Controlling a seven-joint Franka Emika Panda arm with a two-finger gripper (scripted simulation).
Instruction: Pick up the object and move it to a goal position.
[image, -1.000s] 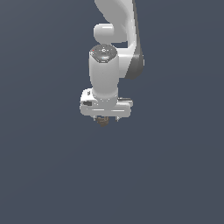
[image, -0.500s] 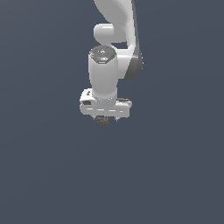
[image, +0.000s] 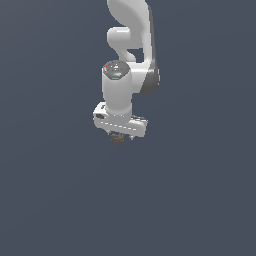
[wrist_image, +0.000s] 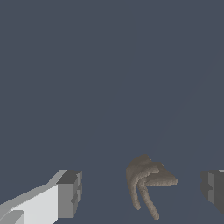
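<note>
In the wrist view the object (wrist_image: 151, 177), a small dark-brown lumpy thing with curved prongs, lies on the grey floor between my fingers. My gripper (wrist_image: 141, 190) is open, with one grey fingertip (wrist_image: 70, 192) on one side and the other (wrist_image: 212, 186) on the other, and a gap shows on both sides of the object. The exterior view shows the white gripper (image: 118, 136) pointing straight down, with a speck of the brown object (image: 117, 140) just under the hand.
A plain dark grey floor (image: 200, 200) lies all around. The white arm (image: 132, 30) rises behind the hand to the exterior view's top edge.
The hand has drifted slightly down and toward the exterior view's left. The fingers stay apart around the object.
</note>
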